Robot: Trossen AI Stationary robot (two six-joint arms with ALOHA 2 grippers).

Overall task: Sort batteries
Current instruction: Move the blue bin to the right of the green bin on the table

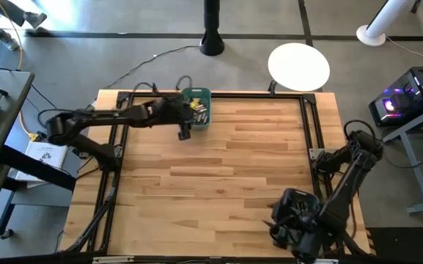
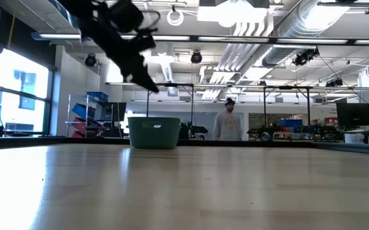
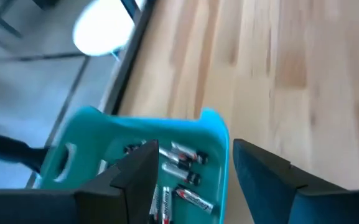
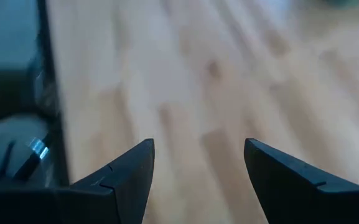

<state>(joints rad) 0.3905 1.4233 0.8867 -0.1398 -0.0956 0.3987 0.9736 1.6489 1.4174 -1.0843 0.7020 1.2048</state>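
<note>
Open left gripper [image 3: 195, 180] over binned, seemingly silvery batteries [image 3: 179, 177].

Wooden table [image 1: 218, 169] mostly bare; teal bin [image 1: 196, 108] at far edge only obstacle.

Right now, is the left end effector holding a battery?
No: in the left wrist view the left end effector is open and empty, above the batteries in the teal bin.

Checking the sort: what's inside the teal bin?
Loose batteries lie in the bin, silvery and dark ones mixed. The open left claw hides part of the bin's floor, so a count is impossible.
</note>
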